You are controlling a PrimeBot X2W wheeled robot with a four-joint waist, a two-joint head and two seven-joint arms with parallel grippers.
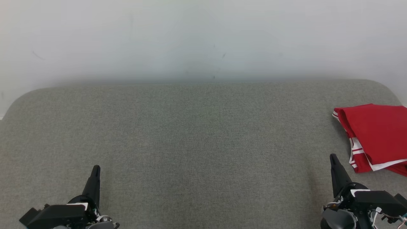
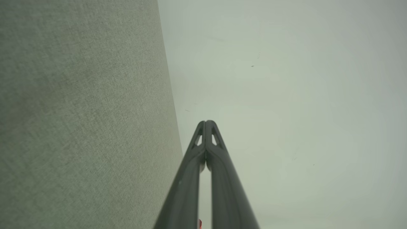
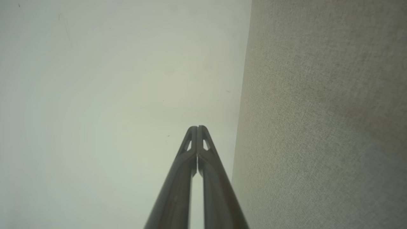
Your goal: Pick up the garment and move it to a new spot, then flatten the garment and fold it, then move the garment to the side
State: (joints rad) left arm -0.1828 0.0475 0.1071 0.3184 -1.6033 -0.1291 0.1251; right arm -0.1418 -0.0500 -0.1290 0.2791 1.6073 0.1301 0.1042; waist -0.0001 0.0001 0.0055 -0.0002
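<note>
Folded red garment point(image 1: 376, 136) is lying at the cushion's point(image 1: 203, 143) right edge. Left gripper point(image 1: 96, 168) and right gripper point(image 1: 333, 157) are sitting closed at the near side, open cushion stretching between them.

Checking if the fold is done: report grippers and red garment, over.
Left gripper shut, empty. Right gripper shut, empty. Red white-striped fabric garment lies folded, right side of grey woven surface. No obstacle seen.

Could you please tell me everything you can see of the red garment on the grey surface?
The red garment is thin-looking fabric with white stripes at its hems. It lies folded in flat layers on the grey cloth surface, at the right edge of the head view, which cuts it off. Only the surface touches it; the right tool is nearby but apart.
</note>
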